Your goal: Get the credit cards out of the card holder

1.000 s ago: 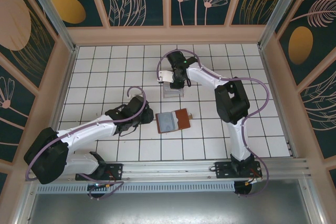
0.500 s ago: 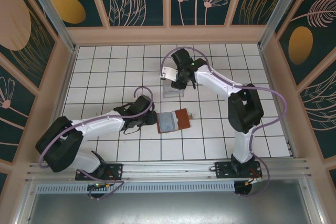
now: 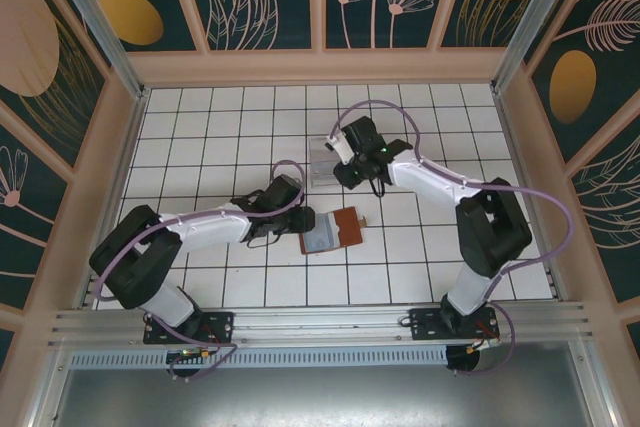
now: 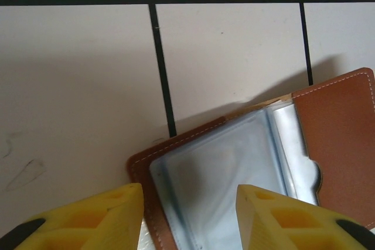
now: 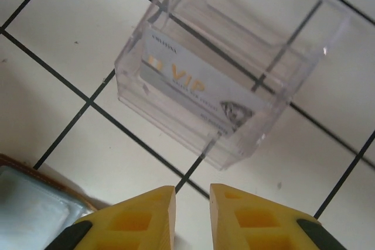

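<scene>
1. Your left claw hovers over the left end of the holder, its fingers apart with nothing between them.
2. You'll find the holder lying open and flat on the white-tiled bench, brown leather around a blue-grey clear sleeve. Whether a card is still in that sleeve you cannot tell.
3. Your right claw hangs over a bare tile just beside the clear tray. Its fingers are almost together, leaving a narrow gap, and they grip nothing.
4. One pale card marked VIP sits inside the tray, well apart from the holder's sleeve.
5. From above, you see the tray just beyond the holder, not touching it.
</scene>
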